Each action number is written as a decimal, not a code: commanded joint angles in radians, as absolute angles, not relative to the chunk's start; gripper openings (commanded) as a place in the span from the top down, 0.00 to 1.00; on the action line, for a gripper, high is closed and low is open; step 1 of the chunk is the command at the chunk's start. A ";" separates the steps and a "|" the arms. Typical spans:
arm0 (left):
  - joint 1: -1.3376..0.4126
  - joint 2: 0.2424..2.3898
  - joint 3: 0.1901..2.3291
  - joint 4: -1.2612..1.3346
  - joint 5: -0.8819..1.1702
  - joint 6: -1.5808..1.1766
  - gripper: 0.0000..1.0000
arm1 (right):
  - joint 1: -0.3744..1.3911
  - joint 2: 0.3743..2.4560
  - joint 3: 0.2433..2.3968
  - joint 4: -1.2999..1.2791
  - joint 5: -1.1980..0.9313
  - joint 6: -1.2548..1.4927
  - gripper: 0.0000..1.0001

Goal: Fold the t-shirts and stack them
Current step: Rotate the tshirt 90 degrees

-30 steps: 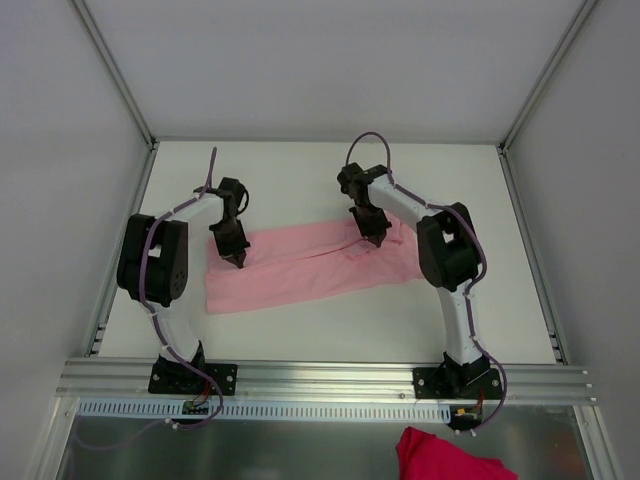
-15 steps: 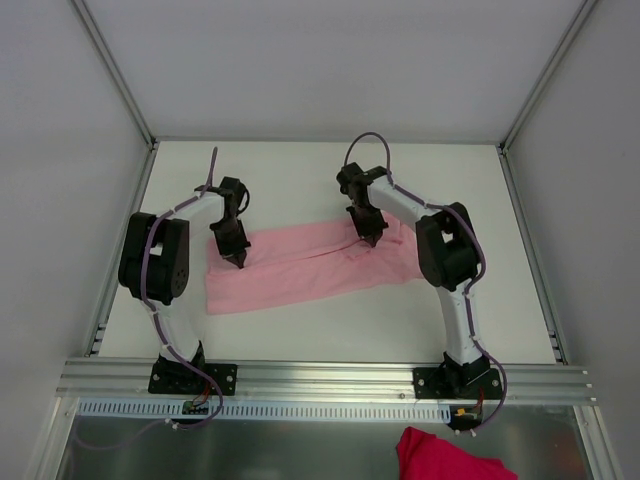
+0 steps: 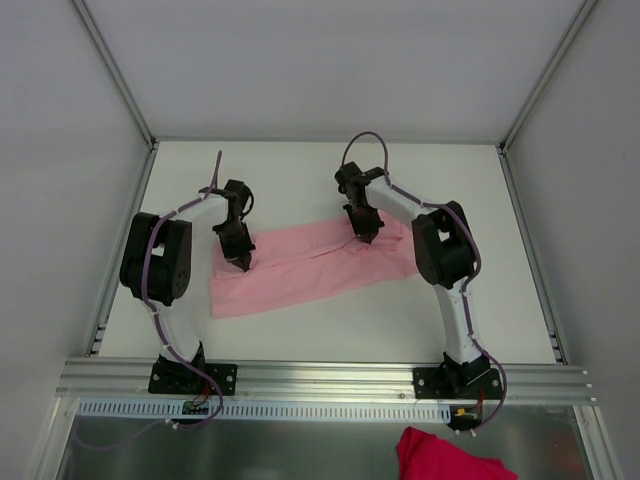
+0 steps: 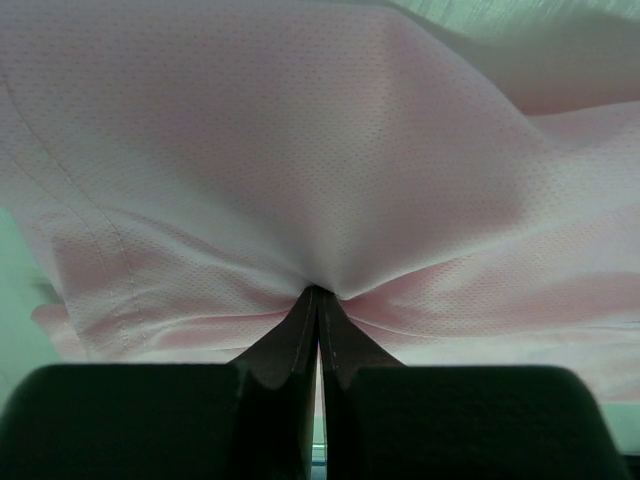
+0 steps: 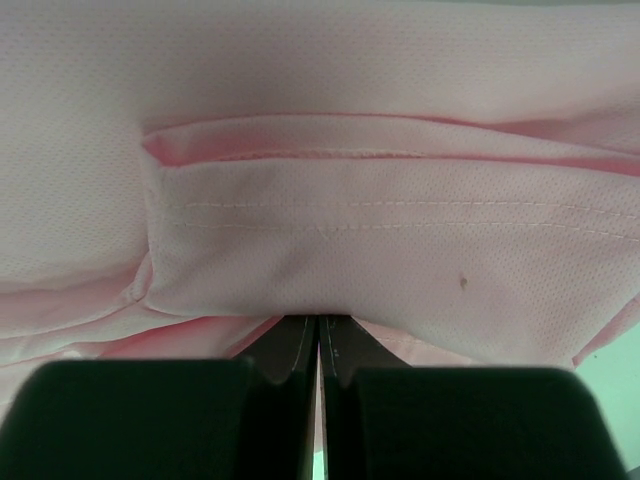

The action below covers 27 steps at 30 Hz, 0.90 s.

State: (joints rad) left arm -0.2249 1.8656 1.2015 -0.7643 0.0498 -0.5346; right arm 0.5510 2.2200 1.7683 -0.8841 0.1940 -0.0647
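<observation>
The left fingers (image 4: 292,340) are pressed together, pinching a fold of the pale-pink t-shirt (image 3: 310,268) near its left end. The t-shirt lies as a long band across the middle of the table (image 3: 300,180). The right fingers (image 5: 295,345) likewise pinch a stitched hem near its right end, possibly a sleeve.

free: bare table (image 3: 300,180) behind shirt (image 3: 300,272), strip before it up to rail (image 3: 330,375), gap between arms over mid-shirt | obstacles: left arm (image 3: 155,262) and right arm (image 3: 445,250) at the shirt ends | bounds: walls (image 3: 320,60) on three sides (posts at the back corners)
</observation>
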 commanded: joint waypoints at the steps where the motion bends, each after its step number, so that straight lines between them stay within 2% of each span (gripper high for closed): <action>1: -0.250 1.844 1.170 -0.775 0.083 -0.563 1.00 | 0.542 2.266 1.834 -0.819 0.183 -0.060 0.99; 9: -0.291 1.818 1.146 -0.775 0.132 -0.563 1.00 | 0.509 2.353 2.025 -0.851 0.147 -0.077 0.99; 27: -0.497 1.818 1.157 -0.747 0.176 -0.626 1.00 | 0.508 2.410 2.103 -0.752 0.026 -0.152 0.99</action>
State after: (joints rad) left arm -0.4709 1.8442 1.1595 -0.7425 0.1486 -0.5911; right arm 0.5064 2.3798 2.0480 -0.7876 0.0883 -0.1238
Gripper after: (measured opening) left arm 0.005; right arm 0.014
